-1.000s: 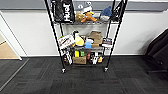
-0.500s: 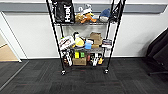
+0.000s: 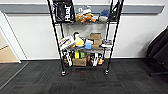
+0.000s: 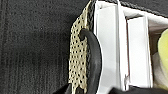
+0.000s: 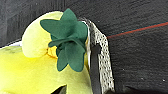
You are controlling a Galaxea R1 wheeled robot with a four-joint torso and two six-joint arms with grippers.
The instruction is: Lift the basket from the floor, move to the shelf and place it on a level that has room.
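We see the cream woven basket (image 4: 79, 53) close beneath both wrist cameras above dark carpet (image 4: 32, 50), not yet lifted, with both pincers still open, while the black wire shelf (image 3: 85, 37) at frame centre awaits it.

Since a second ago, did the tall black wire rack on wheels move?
No. The tall black wire rack keeps its place against the grey wall stripe and dark carpet.

A black bag (image 3: 64, 11) sits beside plush toys (image 3: 86, 16); cardboard boxes (image 3: 95, 37) sit lower; white boxes (image 4: 120, 47) neighbour a yellow plush with green leaves (image 5: 67, 42).
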